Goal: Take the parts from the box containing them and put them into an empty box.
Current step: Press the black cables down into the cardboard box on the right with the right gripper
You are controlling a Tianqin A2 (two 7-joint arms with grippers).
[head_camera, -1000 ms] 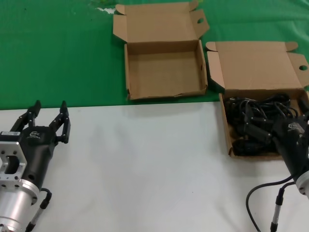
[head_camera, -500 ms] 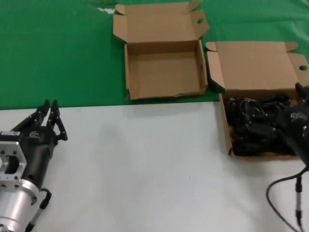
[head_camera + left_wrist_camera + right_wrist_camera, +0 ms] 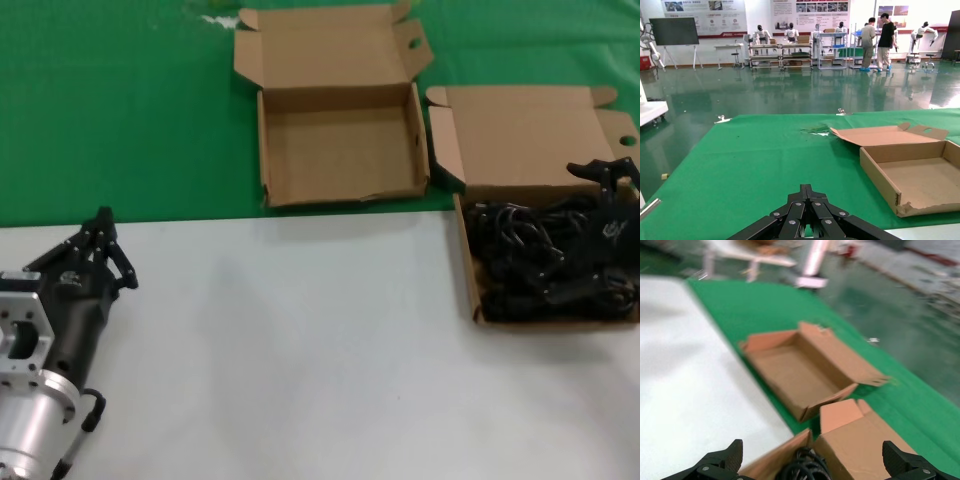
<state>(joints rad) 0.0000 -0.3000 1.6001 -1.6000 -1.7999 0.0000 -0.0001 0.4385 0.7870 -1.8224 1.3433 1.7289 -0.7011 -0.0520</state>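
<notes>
The parts [image 3: 530,255], a tangle of thin black cables with plugs, fill the box containing them [image 3: 468,272] at the right, its wide lid folded back. My right gripper [image 3: 603,172] hovers over that box's far right side, open, its fingers [image 3: 732,456] spread wide either side of the cables [image 3: 802,467] below with nothing between them. To the left, on the green cloth, stands the empty box [image 3: 340,150] with its wavy front wall; it also shows in the left wrist view [image 3: 920,175] and the right wrist view [image 3: 790,372]. My left gripper [image 3: 100,225] rests shut at the near left, holding nothing [image 3: 807,189].
A white tabletop [image 3: 300,350] covers the near half, and a green cloth [image 3: 120,110] the far half. The two boxes stand close side by side, lids hinged away from me. Beyond the table lies a workshop floor with benches and people [image 3: 877,35].
The left gripper has gone from open to shut without shifting. The right gripper has turned a good way round over the box.
</notes>
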